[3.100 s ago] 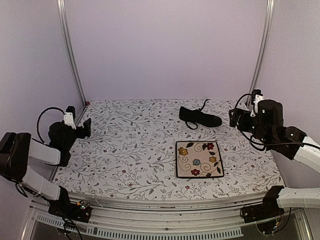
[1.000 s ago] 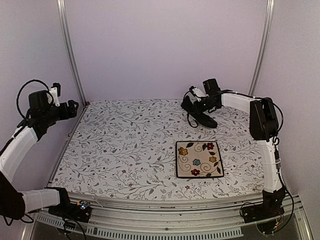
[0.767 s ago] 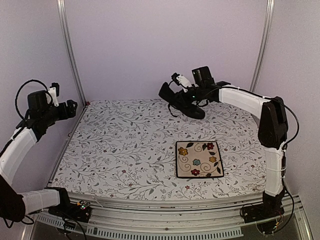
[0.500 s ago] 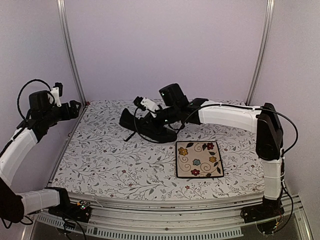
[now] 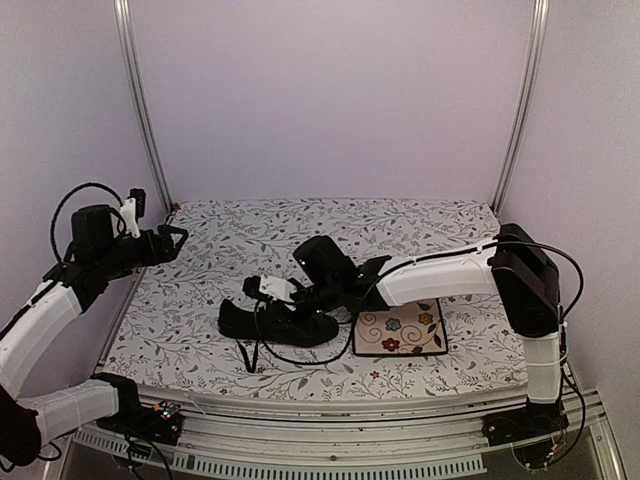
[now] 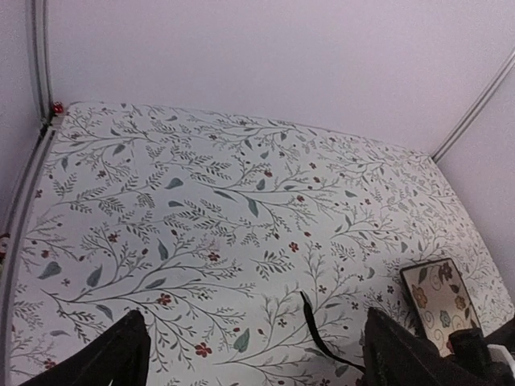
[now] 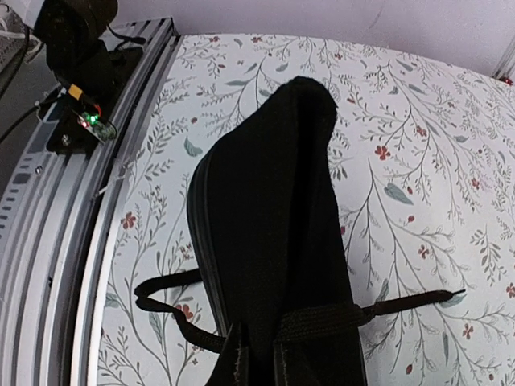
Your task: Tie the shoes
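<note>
Right pincer (image 5: 298,298) reaches far across to the lower middle of the top view and is clamped on the top of the black shoe (image 5: 262,322). The shoe is low down near the front edge of the table (image 5: 220,265), and its toe points to the right of the frame. Its thin laces (image 5: 250,352) are loose and not tied, and they trail on the table. Just right of the shoe is the square flower plate (image 5: 405,335). Left pincer (image 5: 172,238) is up in the air at the left side, well apart from the shoe, with its fingers (image 6: 113,358) spread wide.
</note>
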